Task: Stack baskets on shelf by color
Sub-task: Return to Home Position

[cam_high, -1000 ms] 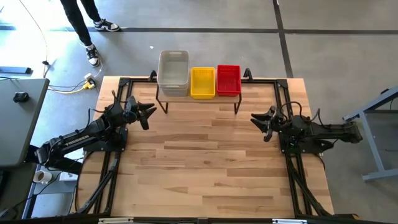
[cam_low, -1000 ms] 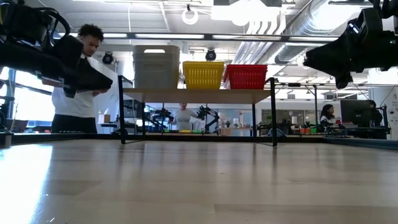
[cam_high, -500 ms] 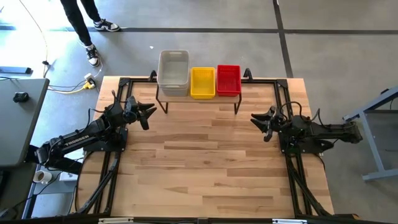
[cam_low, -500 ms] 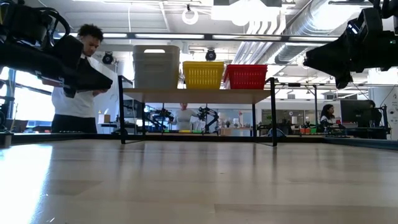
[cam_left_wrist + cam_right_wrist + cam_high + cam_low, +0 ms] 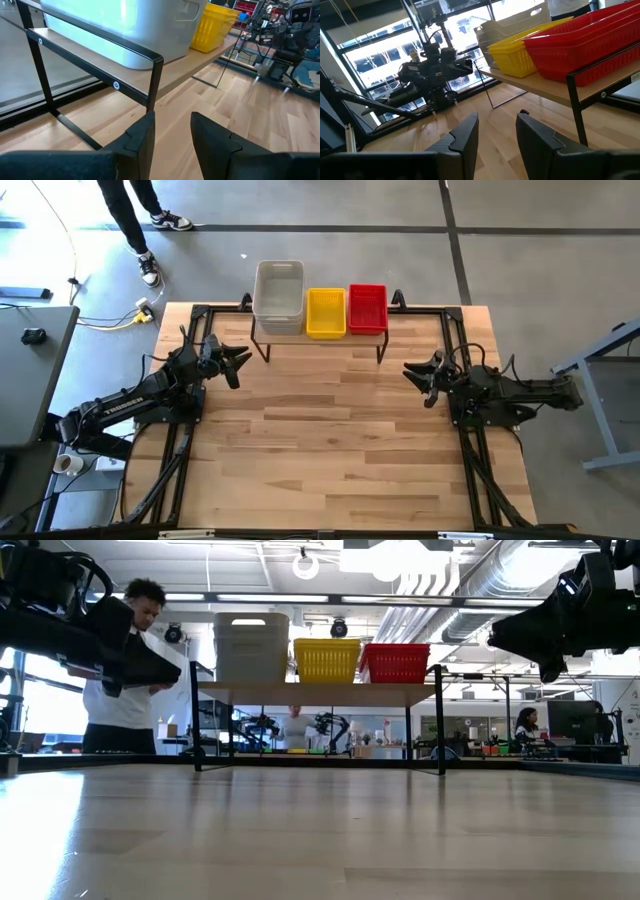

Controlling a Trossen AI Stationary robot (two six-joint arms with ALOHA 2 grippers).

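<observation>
On the shelf (image 5: 318,340) at the table's far edge stand three stacks of baskets side by side: pale grey (image 5: 278,296) on the left, yellow (image 5: 325,312) in the middle, red (image 5: 367,308) on the right. They rest by their bottoms on the plank (image 5: 320,692). My left gripper (image 5: 240,361) hovers open near the shelf's left legs; its wrist view shows the grey stack (image 5: 125,30) close ahead. My right gripper (image 5: 412,372) hovers open off the shelf's right end, facing the red stack (image 5: 585,40).
The shelf's thin black legs (image 5: 154,82) stand just ahead of my left fingers. Black frame rails (image 5: 180,450) run along both table sides. A person (image 5: 125,670) stands behind the table on the left; their legs (image 5: 140,220) show on the floor beyond.
</observation>
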